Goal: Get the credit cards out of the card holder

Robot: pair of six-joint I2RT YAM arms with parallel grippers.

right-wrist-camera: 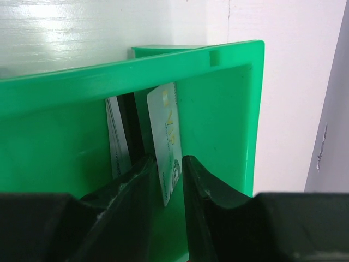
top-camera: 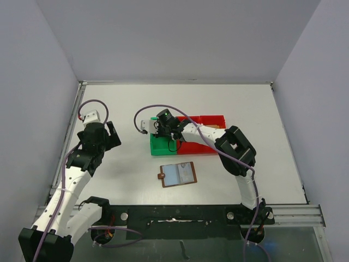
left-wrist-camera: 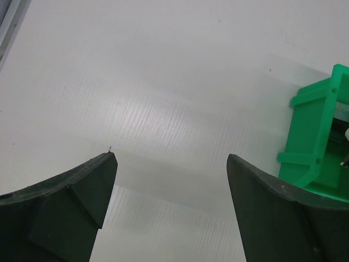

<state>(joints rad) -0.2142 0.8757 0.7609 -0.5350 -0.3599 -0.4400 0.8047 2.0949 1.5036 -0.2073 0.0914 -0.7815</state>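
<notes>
The card holder (top-camera: 178, 174), a brown wallet, lies open on the table in front of the bins, showing a pale blue and a grey-tan panel. My right gripper (top-camera: 165, 135) reaches down into the green bin (top-camera: 159, 147). In the right wrist view its jaws (right-wrist-camera: 170, 180) stand narrowly parted around a white-green credit card (right-wrist-camera: 166, 142) that stands tilted between them, touching the left finger with a slit on the right. A second grey-white card (right-wrist-camera: 117, 139) leans against the bin wall (right-wrist-camera: 49, 125). My left gripper (left-wrist-camera: 172, 158) is open and empty above bare table.
A red bin (top-camera: 210, 119) adjoins the green bin on its right. The green bin's corner shows in the left wrist view (left-wrist-camera: 311, 131). Grey walls surround the table; a metal rail runs along the left edge (top-camera: 68, 136).
</notes>
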